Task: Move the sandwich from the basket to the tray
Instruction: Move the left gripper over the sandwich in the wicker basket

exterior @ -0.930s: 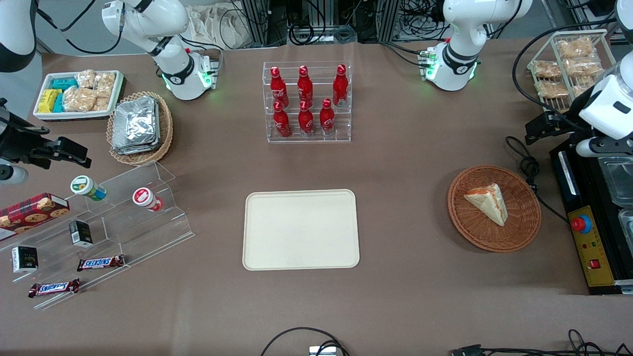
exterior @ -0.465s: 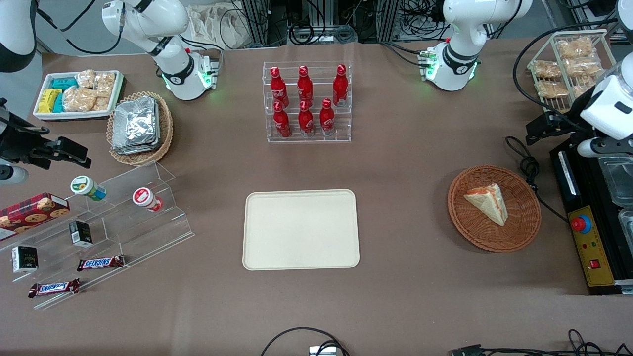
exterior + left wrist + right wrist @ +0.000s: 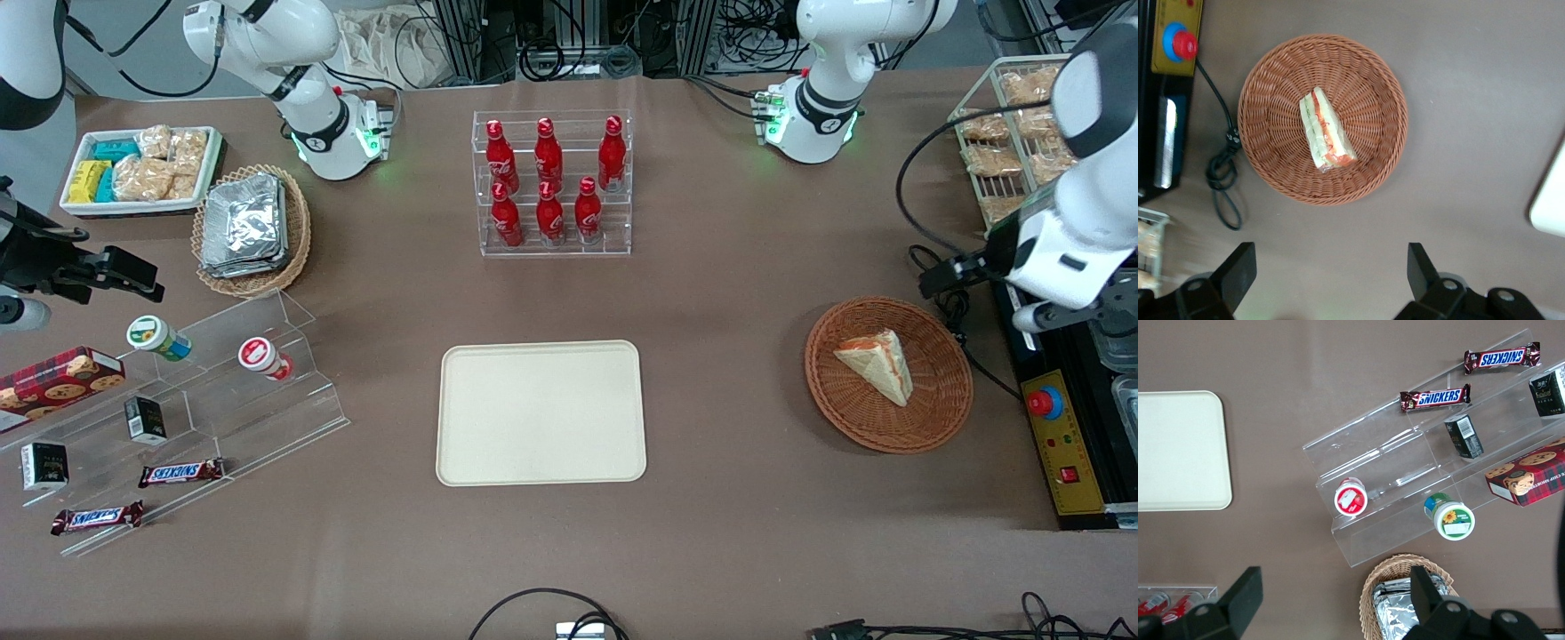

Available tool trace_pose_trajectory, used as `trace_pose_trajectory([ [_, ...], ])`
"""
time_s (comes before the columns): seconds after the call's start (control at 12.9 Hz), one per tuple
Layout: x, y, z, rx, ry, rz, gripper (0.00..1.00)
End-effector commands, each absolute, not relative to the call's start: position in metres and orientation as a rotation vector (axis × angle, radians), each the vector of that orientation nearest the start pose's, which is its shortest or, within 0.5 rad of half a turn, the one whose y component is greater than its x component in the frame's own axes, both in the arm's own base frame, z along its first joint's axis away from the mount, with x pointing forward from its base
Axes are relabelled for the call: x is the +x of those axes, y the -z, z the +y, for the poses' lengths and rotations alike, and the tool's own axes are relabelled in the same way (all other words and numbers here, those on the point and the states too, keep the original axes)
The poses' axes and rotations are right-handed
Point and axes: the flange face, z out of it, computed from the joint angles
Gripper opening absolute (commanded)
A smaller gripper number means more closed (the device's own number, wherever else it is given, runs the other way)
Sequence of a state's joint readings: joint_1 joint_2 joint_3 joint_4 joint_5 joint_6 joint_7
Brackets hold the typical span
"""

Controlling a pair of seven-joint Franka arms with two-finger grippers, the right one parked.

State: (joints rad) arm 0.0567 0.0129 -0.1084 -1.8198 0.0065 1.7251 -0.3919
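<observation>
The counter (image 3: 729, 293) is seen to carry the tray (image 3: 540, 412) and, toward the working arm's end, the basket (image 3: 889, 374) — the sandwich (image 3: 877, 363) is laid inside it. The pincer (image 3: 1328, 277) is held above bare counter near the basket — fingers (image 3: 1239, 269) spread wide, nothing gripped.

A: From where does your front view look?

B: From high above the table's near edge, steeply downward, far enough that you see the tray (image 3: 540, 412), the basket (image 3: 889, 375) and both arm bases at once.

A: And your left wrist view?

B: It rides on the working arm and looks straight down past the gripper (image 3: 1328, 270), whose two fingers stand spread wide apart. It sits closer in: below the tool you get the basket (image 3: 1271, 117) with the sandwich (image 3: 1325, 130), plus a sliver of the tray (image 3: 1553, 200).

A: The right wrist view?

B: It looks down from the parked arm; you share the tray (image 3: 1178, 450) with the others.
</observation>
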Motion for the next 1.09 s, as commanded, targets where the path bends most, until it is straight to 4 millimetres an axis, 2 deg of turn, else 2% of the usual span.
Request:
trace_pose_trajectory([
  [0.0,0.531,-0.473,-0.03,-3.012,-0.104,-0.69,1.0],
  [0.23,0.511,-0.415,-0.026,-2.971,-0.028,-0.767,1.0],
  [0.62,0.502,-0.365,-0.02,-2.958,0.04,-0.849,1.0],
  [0.78,0.507,-0.347,-0.01,-2.952,0.068,-0.917,1.0],
  [1.01,0.516,-0.317,-0.011,-2.952,0.096,-0.961,1.0],
])
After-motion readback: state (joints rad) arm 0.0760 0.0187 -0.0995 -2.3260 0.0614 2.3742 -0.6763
